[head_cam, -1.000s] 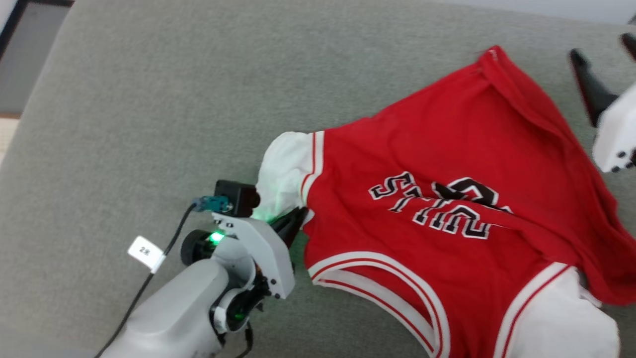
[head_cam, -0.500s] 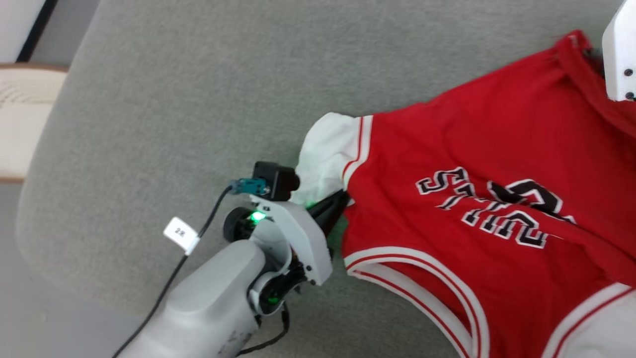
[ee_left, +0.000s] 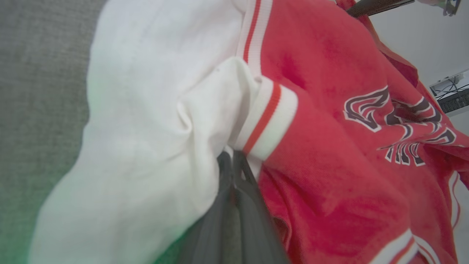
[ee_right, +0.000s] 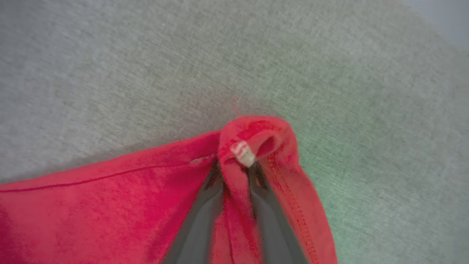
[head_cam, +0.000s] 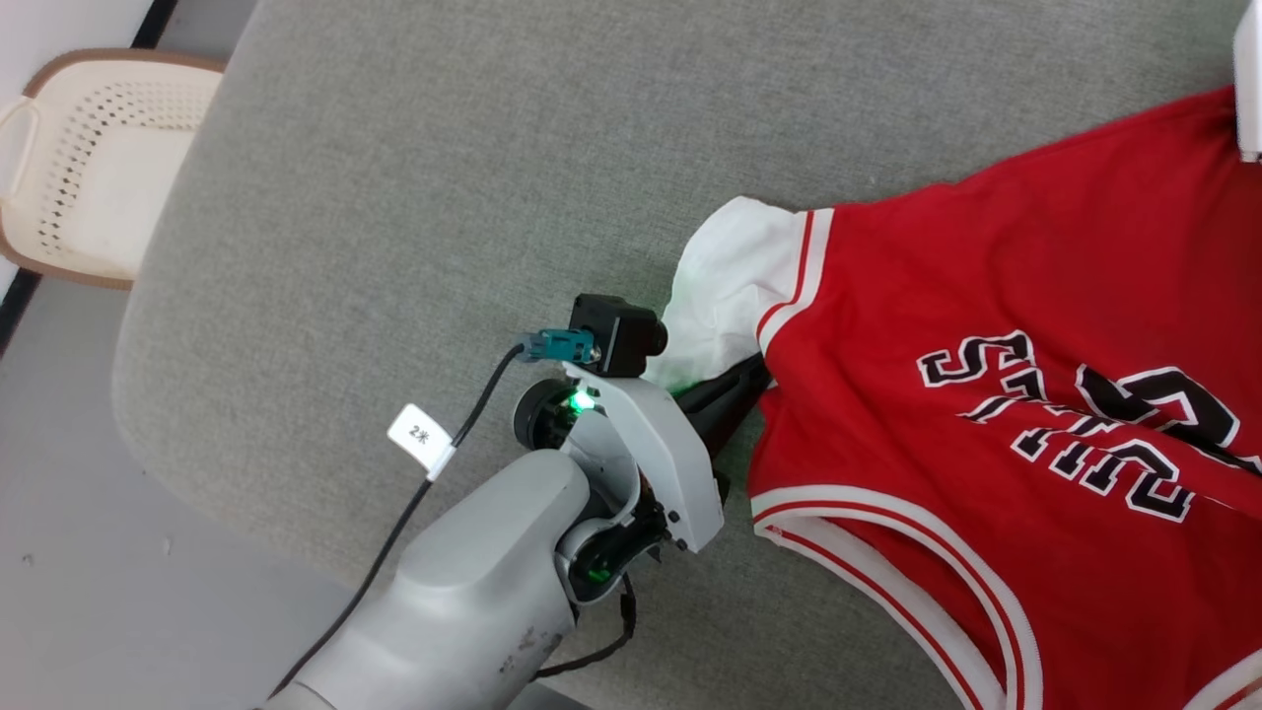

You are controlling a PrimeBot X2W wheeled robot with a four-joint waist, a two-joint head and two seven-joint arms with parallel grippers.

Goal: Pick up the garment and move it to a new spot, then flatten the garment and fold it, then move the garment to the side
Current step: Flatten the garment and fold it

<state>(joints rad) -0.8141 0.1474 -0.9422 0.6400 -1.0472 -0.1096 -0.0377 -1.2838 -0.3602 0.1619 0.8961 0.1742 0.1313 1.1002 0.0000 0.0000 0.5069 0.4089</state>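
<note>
The two dark fingers (ee_left: 253,216) of the left gripper (head_cam: 751,373) are seen pressed together, and cloth of the garment (head_cam: 986,296) is clamped at their tips, just where the white sleeve (head_cam: 725,286) meets the red body under the striped trim. The fingers (ee_right: 199,220) of the right gripper (ee_right: 236,172) are set on either side of a raised fold at a red hem corner, and that fold is pinched between them; a small white tag (ee_right: 242,153) is shown right at the fingertips. The garment is spread over a grey upholstered surface (head_cam: 493,148), front side up, with its outlined black-and-white lettering (head_cam: 1075,424) wrinkled across the chest. The red body is stretched between the two held points, while the lower striped edge is left lying on the grey fabric. A cream perforated basket (head_cam: 89,168) is placed on the floor (head_cam: 79,513), well apart from the garment, beyond the surface's rounded corner.
</note>
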